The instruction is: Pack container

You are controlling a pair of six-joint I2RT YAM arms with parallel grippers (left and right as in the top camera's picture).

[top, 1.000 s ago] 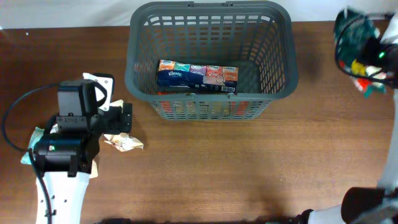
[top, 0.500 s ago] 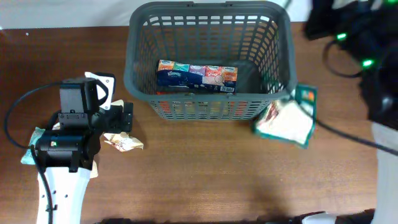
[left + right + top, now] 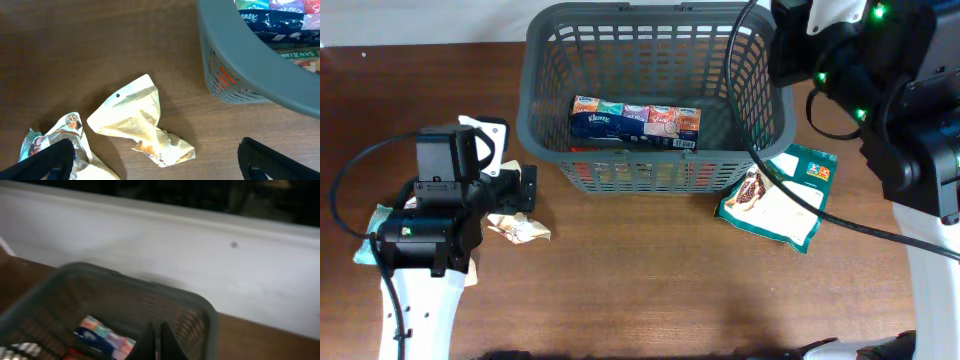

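The dark grey basket (image 3: 545, 120) stands at the table's back middle, with a Kleenex tissue pack (image 3: 635, 122) lying in it. A green and white snack packet (image 3: 775, 195) lies flat on the table by the basket's front right corner. My right arm (image 3: 850, 60) hangs over the basket's right rim; its gripper (image 3: 157, 342) looks shut and empty above the basket (image 3: 100, 295). My left gripper (image 3: 160, 170) is open, well above the table left of the basket, with a crumpled cream packet (image 3: 140, 122) just ahead of its fingers.
A second crumpled packet (image 3: 55, 137) lies by my left finger. More packets (image 3: 365, 245) sit partly hidden under the left arm. A white wall (image 3: 150, 235) runs behind the table. Orange packaging (image 3: 620, 172) shows through the basket's front slots.
The right arm swung from the far right to over the basket's right rim. The green and white packet left its gripper and came down on the table beside the basket. The left arm stayed still.
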